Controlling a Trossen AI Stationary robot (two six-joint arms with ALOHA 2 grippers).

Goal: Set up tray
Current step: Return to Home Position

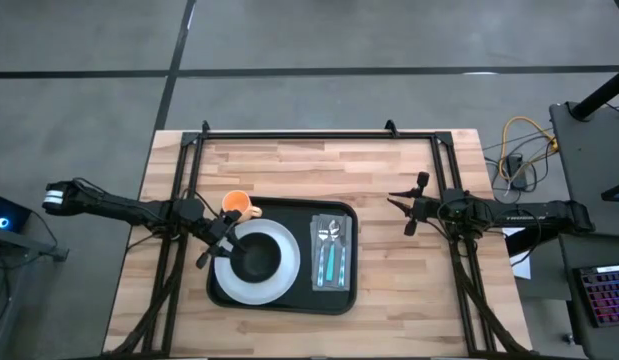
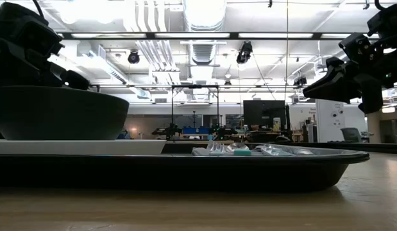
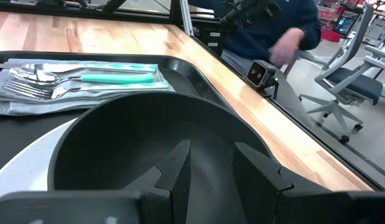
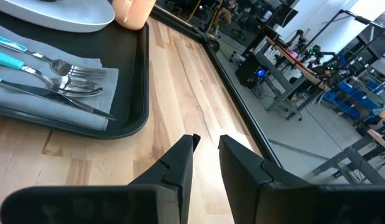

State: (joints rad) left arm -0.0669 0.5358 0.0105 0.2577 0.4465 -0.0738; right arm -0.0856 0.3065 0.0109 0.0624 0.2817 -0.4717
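Observation:
The black tray [image 1: 334, 298] lies mid-table. On its left half sits a white plate [image 1: 286, 278] with a dark bowl [image 1: 256, 260] on it. On its right half a grey napkin [image 1: 331, 280] carries teal-handled cutlery [image 1: 330, 262]. An orange cup [image 1: 239, 206] stands at the tray's far left corner. My left gripper [image 1: 225, 240] is open, just above the bowl's left rim [image 3: 55, 168], its fingers [image 3: 176, 165] pointing over the bowl's hollow. My right gripper [image 1: 401, 212] hovers over bare wood right of the tray, its fingers [image 4: 180, 165] a narrow gap apart.
A black metal frame [image 1: 289, 135] runs along the table's far edge and down both sides. Bare wood lies right of the tray [image 4: 180, 93]. Beyond the table's near edge a person in a dark blue sleeve [image 3: 292, 25] moves a hand, near office chairs [image 3: 347, 93].

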